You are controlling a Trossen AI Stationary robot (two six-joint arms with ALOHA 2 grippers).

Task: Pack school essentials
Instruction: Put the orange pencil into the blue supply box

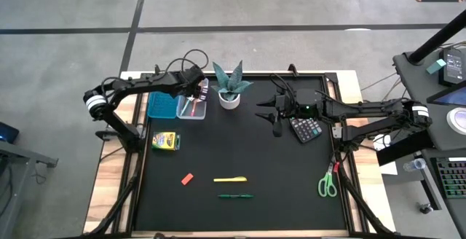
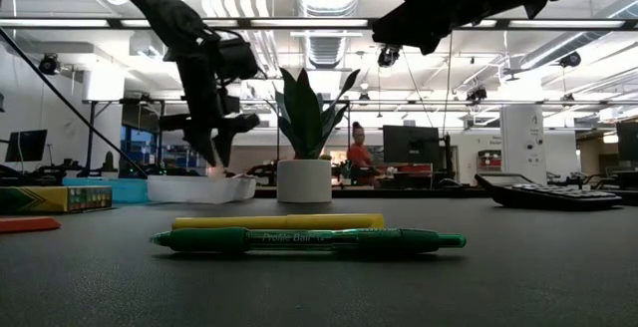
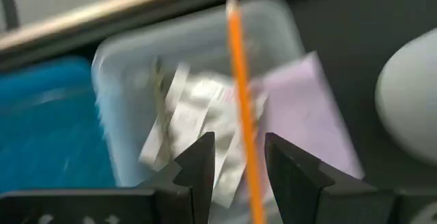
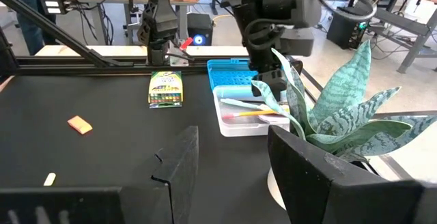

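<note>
I am looking at a flat matte black mat [image 1: 240, 151] set in a pale wooden table frame [image 1: 109, 188], on a grey concrete floor; across the table the room shows ceiling strip lights, monitors and a seated person [image 2: 357, 154] in red far behind. My left gripper [image 3: 235, 166] hangs over a clear, round-cornered plastic tray [image 1: 191, 108] with its fingers parted and gripping nothing; a thin orange pencil [image 3: 242, 115] lies in the tray right under the gap, on a lilac sheet and crinkled white packets. Just beside the tray, away from the plant, is a blue ridged lid [image 1: 162, 105]. A spiky green plant [image 1: 231, 86] in a smooth white pot stands between my two grippers. My right gripper [image 1: 277, 116] hovers spread and empty, with a dark calculator [image 1: 306, 129] just beside it. Well toward the near edge from both grippers lie a yellow crayon box [image 1: 166, 140], a small red eraser [image 1: 187, 178], a yellow pen [image 1: 229, 179], a glossy green pen [image 1: 235, 195] and green-handled scissors [image 1: 328, 184].
</note>
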